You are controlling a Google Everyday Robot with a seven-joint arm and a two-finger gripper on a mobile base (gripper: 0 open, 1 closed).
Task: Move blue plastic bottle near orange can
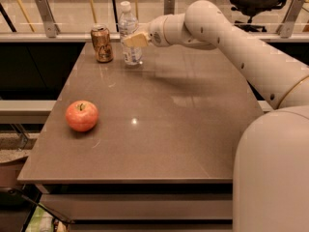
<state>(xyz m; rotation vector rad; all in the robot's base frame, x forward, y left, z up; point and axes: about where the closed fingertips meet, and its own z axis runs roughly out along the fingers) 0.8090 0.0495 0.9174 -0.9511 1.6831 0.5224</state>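
Note:
The blue plastic bottle (127, 29), clear with a white cap, stands upright at the far left of the table, just right of the orange can (102, 43). A small gap separates them. My gripper (133, 40) reaches in from the right and is shut on the bottle's middle, with a tan finger (136, 39) across its front. I cannot tell whether the bottle's base touches the tabletop.
A red-orange apple (81, 115) lies near the left edge of the brown table (169, 129). My arm (231, 42) spans the far right of the table. A glass railing (63, 13) runs behind the far edge.

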